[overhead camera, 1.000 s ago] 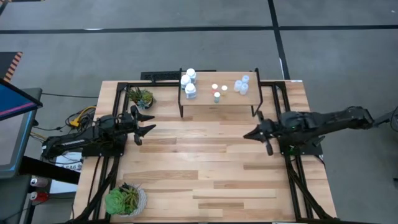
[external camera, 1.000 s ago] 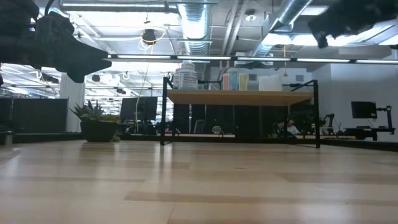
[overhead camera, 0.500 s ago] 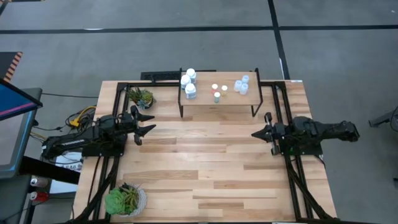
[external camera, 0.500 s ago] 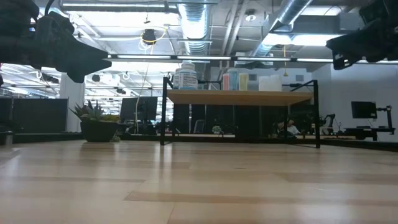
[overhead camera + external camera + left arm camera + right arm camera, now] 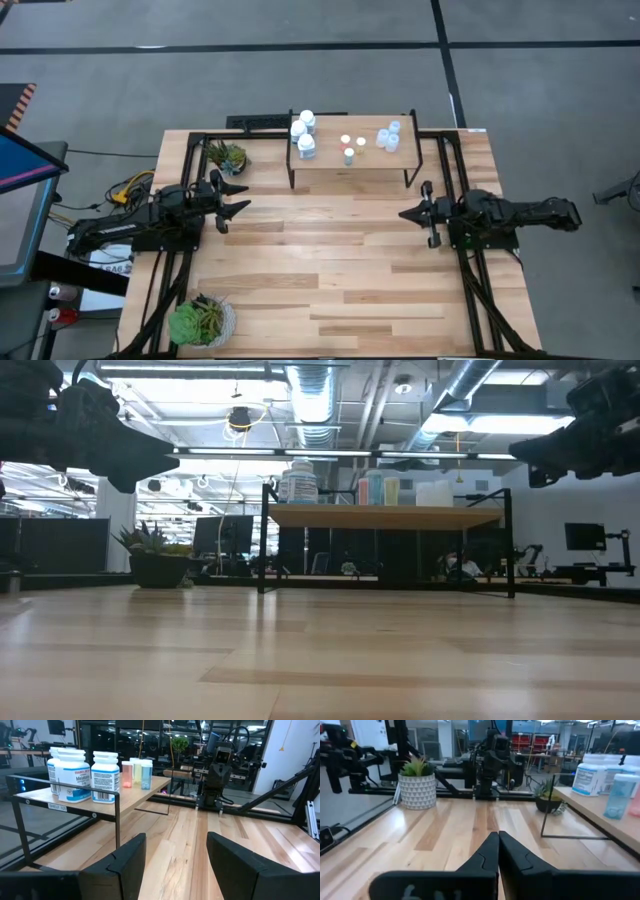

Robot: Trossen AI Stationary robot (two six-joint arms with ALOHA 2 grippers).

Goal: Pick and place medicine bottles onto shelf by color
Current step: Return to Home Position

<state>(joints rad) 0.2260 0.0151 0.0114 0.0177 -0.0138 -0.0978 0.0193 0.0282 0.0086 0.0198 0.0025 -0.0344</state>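
The shelf (image 5: 348,165), a small wood board on black legs, stands at the table's far middle. On it stand three white bottles (image 5: 302,133) at its left, three small pink, yellow and blue ones (image 5: 350,147) in the middle and three pale-blue ones (image 5: 388,136) at its right. My left gripper (image 5: 242,197) is open and empty over the table's left side; its wrist view shows the white bottles (image 5: 82,767) on the shelf. My right gripper (image 5: 403,213) is shut and empty over the table's right side, its fingers closed together (image 5: 498,834).
A small potted plant (image 5: 225,155) stands left of the shelf. A larger one in a white pot (image 5: 200,320) stands at the near left corner. Black frame rails run along both sides of the table. Bare planks lie between the two grippers.
My right arm has folded back toward the table's right edge, and its gripper has come down lower in the low view, still clear of the table. The bottles and the shelf have kept still.
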